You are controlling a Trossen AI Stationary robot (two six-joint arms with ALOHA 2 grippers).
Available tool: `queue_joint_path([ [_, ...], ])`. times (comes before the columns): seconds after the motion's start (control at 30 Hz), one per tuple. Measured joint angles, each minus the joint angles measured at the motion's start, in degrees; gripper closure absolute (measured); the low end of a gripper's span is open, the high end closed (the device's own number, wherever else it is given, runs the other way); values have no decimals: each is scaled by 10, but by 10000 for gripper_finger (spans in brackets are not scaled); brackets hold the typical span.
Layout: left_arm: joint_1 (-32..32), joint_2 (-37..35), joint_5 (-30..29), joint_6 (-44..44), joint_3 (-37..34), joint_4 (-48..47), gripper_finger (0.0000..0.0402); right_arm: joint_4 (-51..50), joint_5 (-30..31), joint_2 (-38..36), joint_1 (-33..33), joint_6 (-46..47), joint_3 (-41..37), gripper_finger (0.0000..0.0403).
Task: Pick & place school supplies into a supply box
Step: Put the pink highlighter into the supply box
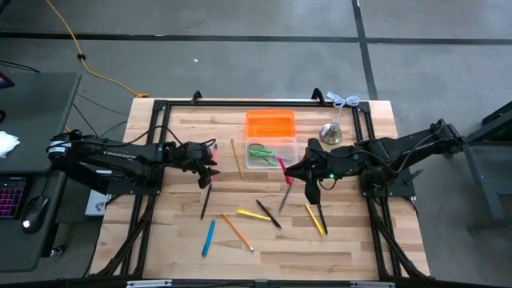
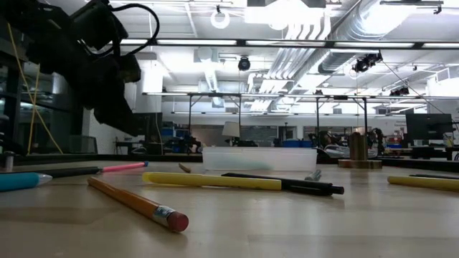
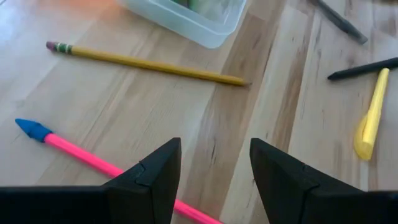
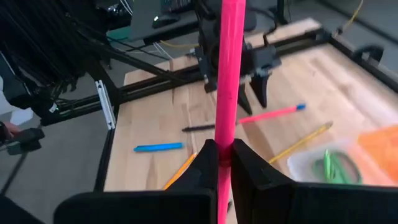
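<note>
The clear supply box (image 1: 270, 154) holds green scissors (image 4: 333, 167) and stands just near of its orange lid (image 1: 270, 124). My right gripper (image 1: 291, 170) hovers at the box's near right corner, shut on a pink pen (image 4: 227, 74). Left of the box, my left gripper (image 3: 214, 168) hangs open above the table. A pink pen with a blue cap (image 3: 81, 152) lies flat under it, and a yellow pencil (image 3: 149, 63) lies between it and the box. More pens and pencils (image 1: 256, 214) lie flat on the near half of the table. My right gripper pinches the pink pen's shaft (image 4: 225, 152) between its two fingers. The fingers come from the table's right, slanting a little down, and lie across the pen. The pen is lifted clear of the table, and most of its length sticks out past the fingers on one side.
A silver bell-shaped object (image 1: 332, 134) stands right of the lid. A black frame (image 1: 240, 102) runs along the table's far edge and both sides. Loose on the wood are a blue pen (image 1: 209, 237), an orange pencil (image 1: 238, 232) and yellow and black pens (image 1: 318, 218).
</note>
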Motion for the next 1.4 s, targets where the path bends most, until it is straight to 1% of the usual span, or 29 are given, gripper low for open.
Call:
queue_joint_path([
  [0.13, 0, 0, 3, 0, 0, 10, 179, 22, 19, 5, 0, -46, 0, 402],
  [0.33, 0, 0, 69, -15, 0, 102, 179, 47, 12, 32, -25, -87, 0, 403],
  [0.6, 0, 0, 148, -63, 0, 258, 179, 72, -58, 77, -75, -109, 0, 402],
  [0.8, 0, 0, 205, -104, 0, 362, 179, 116, -123, 100, -107, -133, 0, 402],
  [0.93, 0, 0, 220, -126, 0, 424, 179, 140, -158, 115, -124, -142, 0, 402],
  [1.07, 0, 0, 223, -135, 0, 479, 179, 161, -189, 128, -137, -142, 0, 402],
  [1.27, 0, 0, 219, -135, 0, 528, 179, 195, -194, 148, -146, -139, 0, 402],
  [1.4, 0, 0, 218, -135, 12, 528, 179, 224, -196, 165, -146, -122, 0, 402],
])
